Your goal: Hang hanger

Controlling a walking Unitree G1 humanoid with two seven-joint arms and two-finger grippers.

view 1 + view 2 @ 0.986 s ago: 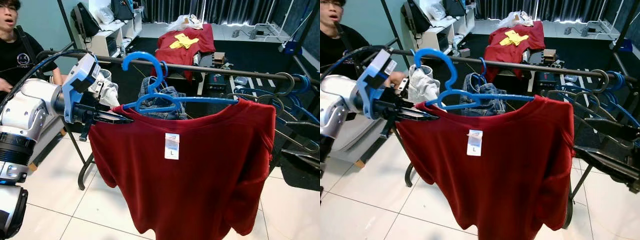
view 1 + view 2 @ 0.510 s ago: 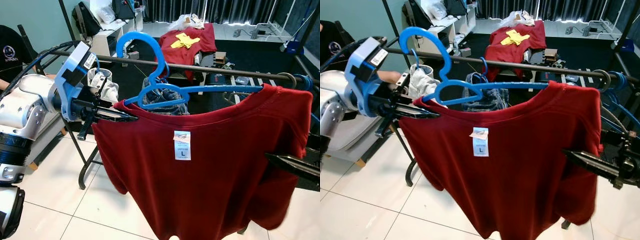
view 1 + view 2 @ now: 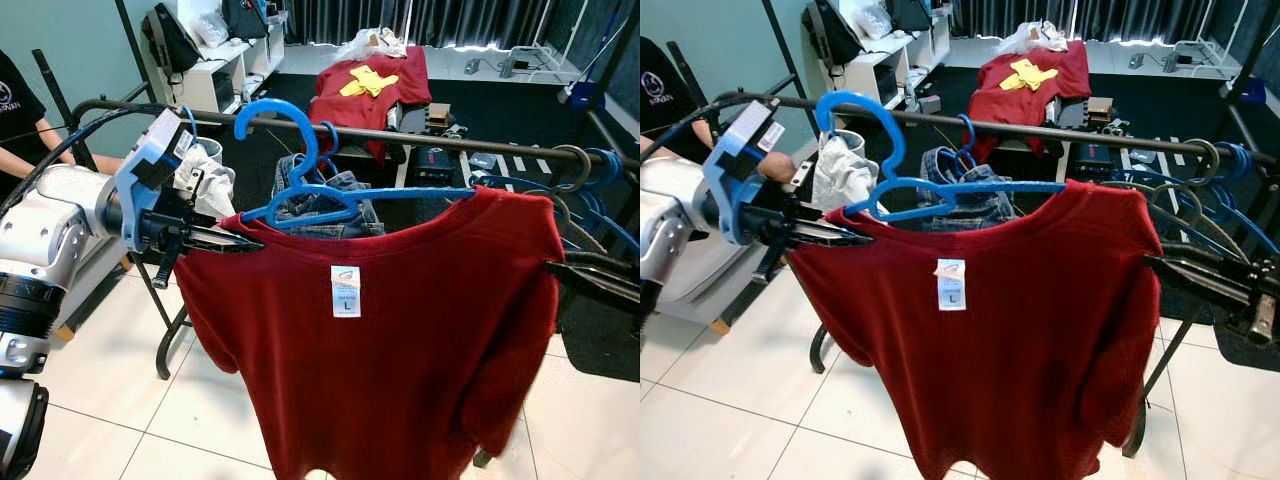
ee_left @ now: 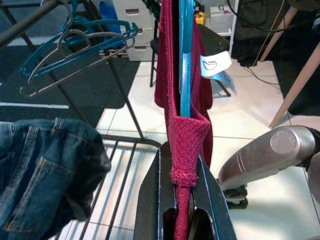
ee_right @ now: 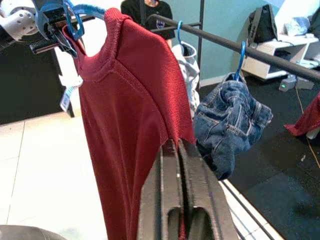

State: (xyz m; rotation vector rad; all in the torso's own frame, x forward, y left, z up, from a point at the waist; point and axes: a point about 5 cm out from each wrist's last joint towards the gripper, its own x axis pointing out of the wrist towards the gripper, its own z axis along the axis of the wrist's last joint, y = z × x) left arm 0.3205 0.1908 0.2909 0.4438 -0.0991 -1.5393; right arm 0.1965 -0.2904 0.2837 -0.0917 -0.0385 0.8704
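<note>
hanger [image 3: 300, 150] lowered, hook nearer rail [image 3: 420, 135]

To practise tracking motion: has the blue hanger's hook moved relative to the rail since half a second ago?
Yes. The blue hanger hook has dropped closer to the rail.

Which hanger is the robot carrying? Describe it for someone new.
Start at the dark clothes rail across the room. In front of it hangs a red T-shirt, pinched at each shoulder by the left hand and right hand. Its blue hanger alone carries red.
</note>
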